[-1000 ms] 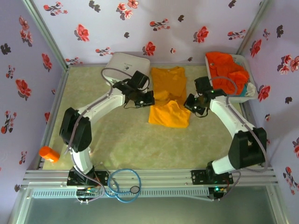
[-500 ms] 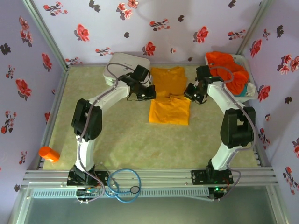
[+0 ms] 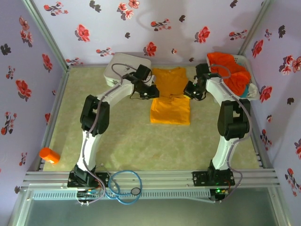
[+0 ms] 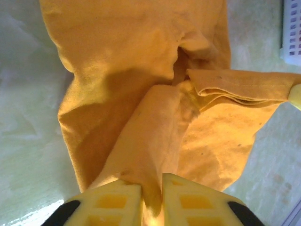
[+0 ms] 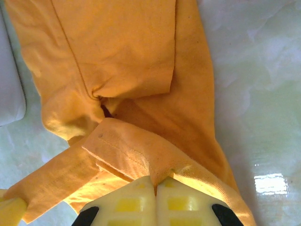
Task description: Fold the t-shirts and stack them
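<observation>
Top external view: the golden yellow-orange short-sleeved cloth t-shirt [image 3: 170, 110] lies flat on the pale green padded table [image 3: 127, 136], toward the back and midway between the arms; its long axis runs from near to far, collar end toward the back wall. The left gripper [image 3: 153, 92] sits at the shirt's left edge and the right gripper [image 3: 190, 92] at its right edge, both about halfway along its length and level with each other, so neither arm is the nearer one.

Left wrist view: the left gripper [image 4: 151, 202] is opening around a bunched fold of yellow cloth; right wrist view: the right gripper [image 5: 156, 197] is pinched tight on a stitched hem. The hem seems stretched between the two, across the shirt's width; the collar half lies beyond them, away from the bases.

My judgement: the fold is made, and the coming move turns on letting go of both corners where they are.

A brighter red-orange cloth shirt [image 3: 228, 66] waits heaped in the white slotted plastic basket [image 3: 250, 92] at the far right, just beside the right arm.
</observation>
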You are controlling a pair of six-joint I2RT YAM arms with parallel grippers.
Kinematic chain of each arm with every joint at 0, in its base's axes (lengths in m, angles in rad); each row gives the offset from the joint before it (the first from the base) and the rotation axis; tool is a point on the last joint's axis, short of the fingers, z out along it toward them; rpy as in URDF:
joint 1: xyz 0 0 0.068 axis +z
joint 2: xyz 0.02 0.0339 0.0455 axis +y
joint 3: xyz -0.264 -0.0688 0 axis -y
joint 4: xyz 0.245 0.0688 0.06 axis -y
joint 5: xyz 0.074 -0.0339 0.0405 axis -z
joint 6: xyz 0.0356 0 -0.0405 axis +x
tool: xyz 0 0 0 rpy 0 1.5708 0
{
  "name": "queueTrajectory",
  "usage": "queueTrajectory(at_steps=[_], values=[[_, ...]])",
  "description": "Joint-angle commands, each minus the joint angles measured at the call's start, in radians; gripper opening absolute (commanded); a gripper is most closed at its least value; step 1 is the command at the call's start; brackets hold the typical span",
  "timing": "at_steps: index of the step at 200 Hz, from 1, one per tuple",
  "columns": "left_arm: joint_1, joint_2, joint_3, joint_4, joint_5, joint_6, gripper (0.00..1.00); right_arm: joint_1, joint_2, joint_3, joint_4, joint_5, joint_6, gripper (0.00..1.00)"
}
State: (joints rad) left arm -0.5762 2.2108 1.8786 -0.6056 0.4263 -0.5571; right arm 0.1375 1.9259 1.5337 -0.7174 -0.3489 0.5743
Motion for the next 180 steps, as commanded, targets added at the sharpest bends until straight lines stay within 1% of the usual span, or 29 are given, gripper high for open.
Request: queueTrajectory(at_steps=[1, 14, 17, 26, 30, 40, 51, 67, 77, 102, 125, 142, 164, 180], values=[[0.032, 0.061, 0.041, 0.042, 0.021, 0.031, 0.28, -0.022, 0.053, 0.034, 0.019, -0.010, -0.029, 0.09], [0.051, 0.105, 0.090, 0.036, 0.029, 0.050, 0.42, -0.030, 0.078, 0.050, 0.049, -0.027, -0.035, 0.34], [0.058, 0.116, 0.110, 0.023, 0.031, 0.057, 0.45, -0.030, 0.080, 0.052, 0.057, -0.027, -0.038, 0.41], [0.072, 0.150, 0.179, -0.031, 0.029, 0.080, 0.49, -0.032, 0.083, 0.055, 0.069, -0.018, -0.041, 0.61], [0.078, 0.160, 0.204, -0.056, 0.029, 0.091, 0.50, -0.032, 0.080, 0.055, 0.073, -0.012, -0.042, 0.68], [0.094, 0.170, 0.248, -0.099, 0.024, 0.107, 0.51, -0.032, 0.066, 0.045, 0.075, 0.009, -0.043, 0.79], [0.110, 0.154, 0.257, -0.128, 0.016, 0.119, 0.52, -0.032, 0.042, 0.014, 0.084, 0.034, -0.042, 0.84], [0.119, 0.091, 0.209, -0.133, 0.007, 0.133, 0.54, -0.032, -0.002, -0.048, 0.090, 0.059, -0.038, 0.86], [0.119, 0.042, 0.142, -0.118, 0.001, 0.136, 0.54, -0.032, -0.032, -0.100, 0.105, 0.060, -0.029, 0.86], [0.112, -0.098, -0.102, -0.038, 0.004, 0.097, 0.54, -0.032, -0.122, -0.275, 0.134, 0.031, 0.001, 0.86], [0.093, -0.209, -0.346, 0.061, 0.029, 0.023, 0.53, -0.032, -0.225, -0.454, 0.178, -0.017, 0.037, 0.80], [0.061, -0.271, -0.474, 0.116, 0.036, -0.019, 0.52, -0.032, -0.301, -0.559, 0.209, -0.033, 0.059, 0.74], [0.006, -0.301, -0.549, 0.167, 0.038, -0.064, 0.51, -0.030, -0.356, -0.627, 0.210, -0.018, 0.068, 0.69], [-0.025, -0.283, -0.566, 0.214, 0.038, -0.098, 0.50, -0.029, -0.362, -0.641, 0.222, -0.004, 0.076, 0.64]])
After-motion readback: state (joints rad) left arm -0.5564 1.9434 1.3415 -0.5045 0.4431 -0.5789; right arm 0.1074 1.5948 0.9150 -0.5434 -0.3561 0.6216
